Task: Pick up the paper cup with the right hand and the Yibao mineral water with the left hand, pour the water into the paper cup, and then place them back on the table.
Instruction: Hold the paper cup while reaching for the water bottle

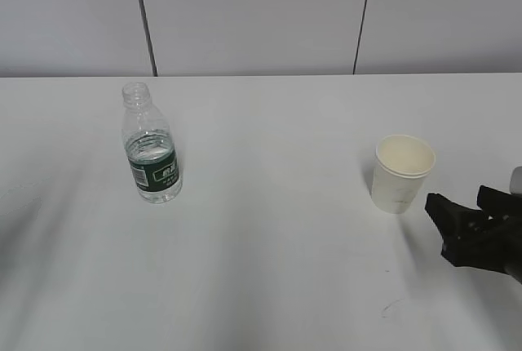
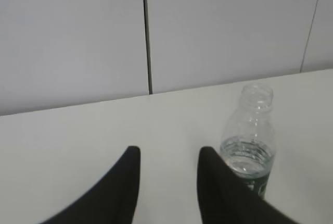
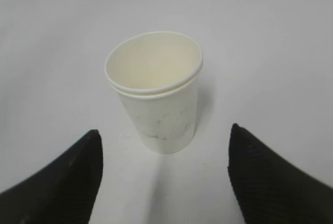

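Note:
The Yibao mineral water bottle [image 1: 151, 147] stands upright and uncapped on the white table [image 1: 269, 269] at the left, with water [image 1: 153, 173] in its lower part. The paper cup [image 1: 402, 173] stands upright at the right and looks empty. My right gripper [image 1: 458, 197] is open just right of the cup, not touching it. In the right wrist view the cup [image 3: 156, 94] stands just ahead of the open right gripper [image 3: 165, 133], centred on the gap. My left gripper [image 2: 169, 153] is open and empty. The bottle [image 2: 250, 140] stands just right of its right finger [image 2: 208, 172]. The left arm is out of the exterior view.
A grey panelled wall [image 1: 261, 16] runs behind the table's far edge. A small dark scuff mark [image 1: 395, 306] lies on the table in front of the cup.

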Tool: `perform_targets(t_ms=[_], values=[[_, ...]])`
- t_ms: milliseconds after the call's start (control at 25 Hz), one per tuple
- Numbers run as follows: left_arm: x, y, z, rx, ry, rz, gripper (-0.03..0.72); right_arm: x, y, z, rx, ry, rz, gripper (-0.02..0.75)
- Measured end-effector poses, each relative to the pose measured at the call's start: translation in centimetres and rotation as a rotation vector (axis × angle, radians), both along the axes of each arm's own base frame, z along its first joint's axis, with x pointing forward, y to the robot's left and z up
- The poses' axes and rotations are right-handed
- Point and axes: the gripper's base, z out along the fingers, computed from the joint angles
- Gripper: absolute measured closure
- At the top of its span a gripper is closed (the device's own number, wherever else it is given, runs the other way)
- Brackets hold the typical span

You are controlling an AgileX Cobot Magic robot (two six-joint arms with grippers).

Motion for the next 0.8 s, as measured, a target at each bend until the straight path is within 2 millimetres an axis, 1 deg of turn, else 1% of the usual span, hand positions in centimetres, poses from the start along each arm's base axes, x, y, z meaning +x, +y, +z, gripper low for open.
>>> perform_targets(t_ms=[160, 320, 480, 640, 800], values=[[0.5, -0.4, -0.7, 0.019, 0.025, -0.045, 0.447, 0.0, 0.0, 0.0, 0.0, -0.002, 0.0, 0.153], [1.1, -0.9, -1.2, 0.018, 0.006, -0.089, 0.447, 0.2, 0.0, 0.0, 0.001, -0.006, 0.0, 0.153], [1.7, -1.2, -1.8, 0.002, 0.008, -0.107, 0.447, 1.2, 0.2, -0.1, 0.001, -0.012, 0.009, 0.153], [2.2, -1.3, -2.3, -0.012, 0.007, -0.118, 0.447, 2.3, 0.9, -0.7, -0.005, -0.004, 0.066, 0.151], [2.5, -1.4, -2.7, -0.022, 0.008, -0.124, 0.447, 2.6, 1.0, -1.4, -0.008, 0.017, 0.071, 0.15]])
